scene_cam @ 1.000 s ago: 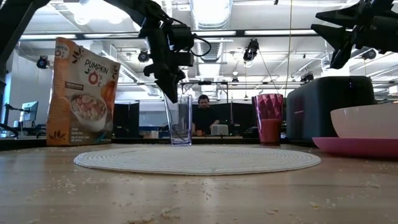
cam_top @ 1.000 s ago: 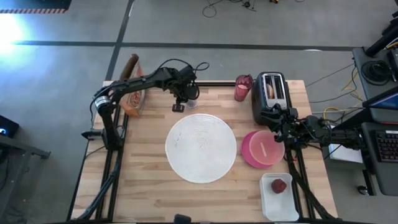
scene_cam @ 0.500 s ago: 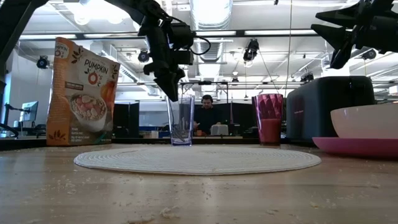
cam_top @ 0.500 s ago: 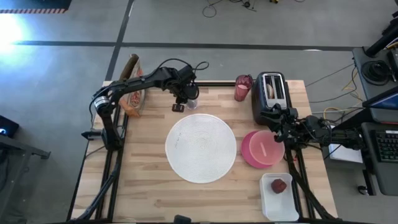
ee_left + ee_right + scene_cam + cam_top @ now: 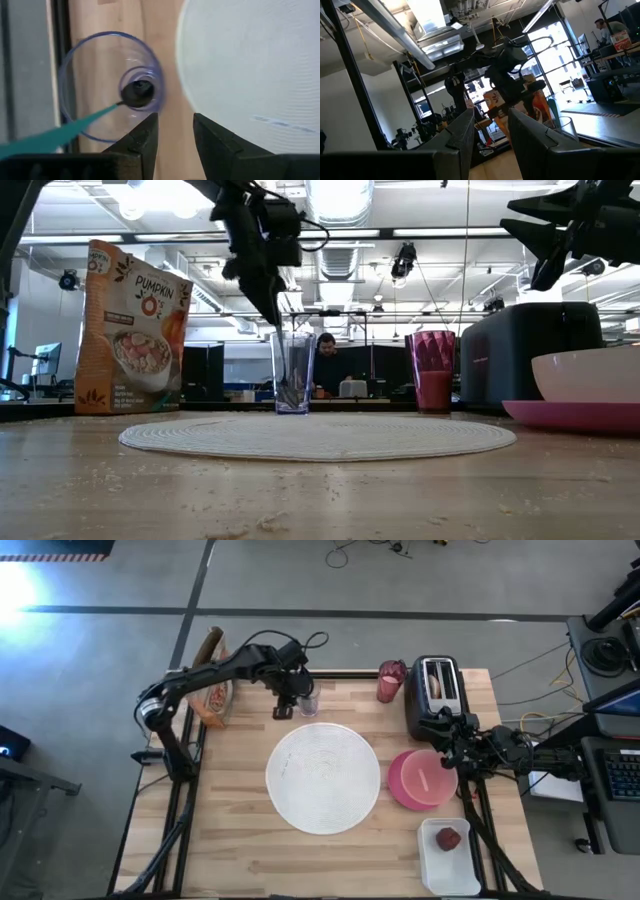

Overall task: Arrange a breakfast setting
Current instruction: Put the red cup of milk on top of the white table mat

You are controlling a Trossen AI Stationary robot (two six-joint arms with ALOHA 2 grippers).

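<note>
A clear glass (image 5: 309, 704) stands on the wood just beyond the big round white placemat (image 5: 323, 778). The teal-handled spoon (image 5: 75, 131) stands in it, bowl down on the bottom, handle leaning on the rim. My left gripper (image 5: 175, 140) hovers open just above the glass (image 5: 291, 372), a little to its left, holding nothing. The peach bowl (image 5: 428, 778) sits on the magenta plate (image 5: 400, 790). The pink cup (image 5: 390, 681) stands at the far edge. The red fruit (image 5: 448, 838) lies in a white tray. My right gripper (image 5: 490, 135) waits open by the toaster, pointing sideways.
A black toaster (image 5: 437, 695) with a bagel (image 5: 437, 683) in its slot stands at the far right. A crinkled cereal bag (image 5: 132, 328) stands at the far left corner. The white tray (image 5: 447, 858) lies near the right front corner. Bare wood lies left of and in front of the placemat.
My left gripper has opened and risen from the glass's rim, drifting a little toward the table's left edge. The spoon stays standing in the glass, which has not moved.
</note>
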